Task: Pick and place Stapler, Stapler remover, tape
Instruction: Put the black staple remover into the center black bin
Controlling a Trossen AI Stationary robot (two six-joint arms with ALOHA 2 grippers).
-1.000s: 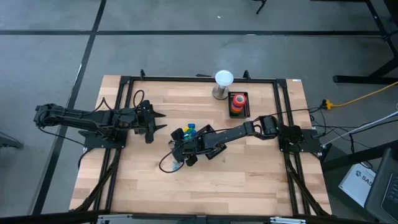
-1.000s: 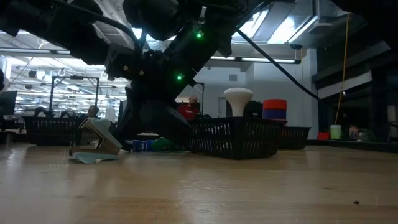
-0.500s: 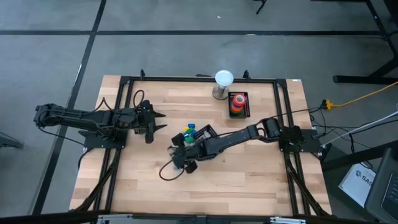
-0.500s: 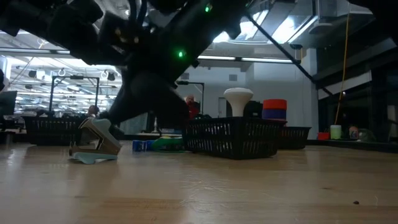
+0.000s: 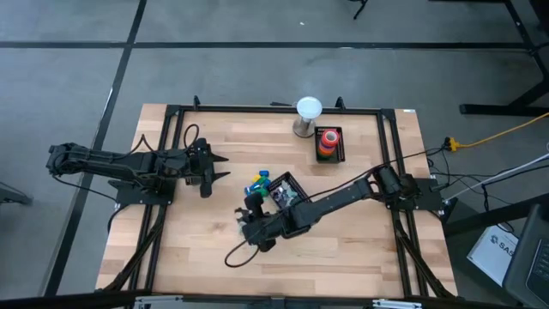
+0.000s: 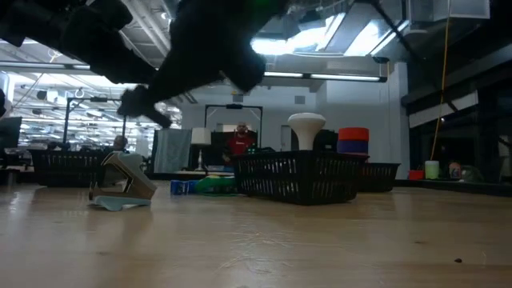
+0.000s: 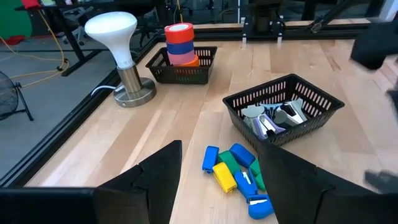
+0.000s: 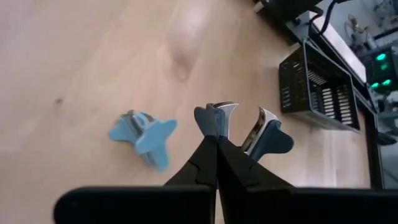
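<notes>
**Fingers shut, staple remover held above the bench**

The grey staple remover [image 8: 264,134] is what I am after. It is held in my right fingertips above the bench [image 8: 93,56], out in front of the mesh basket [image 7: 305,129] and well apart from it. A pale blue remover [image 8: 144,134] lies on the wood below it. The low view shows the pale blue one in the same spot as a second ago, standing on the wood, not lifted.

What has changed is me. Over the last second my right fingers [image 8: 199,163] have pressed fully together. My arm has swung away from the basket's near side, out over the pale blue remover. From the bench-level view it has also risen, so that only its dark bulk hangs above it. In my wrist view the grey remover's wings show to either side of my closed tips, and I can see the remover pinched between them. I judge that this closing caught nothing, or at best brushed a wing. The pick would then need to be done again with the fingers spread and brought lower.

The basket already holds several removers. Small blue and green blocky items lie on the wood against its side. The tape [image 7: 179,45] is stacked in a smaller basket beyond it, next to a white lamp [image 7: 115,28].

My left fingers [image 7: 158,171] are spread and empty, waiting far off from the basket at that arm's side of the bench.
</notes>
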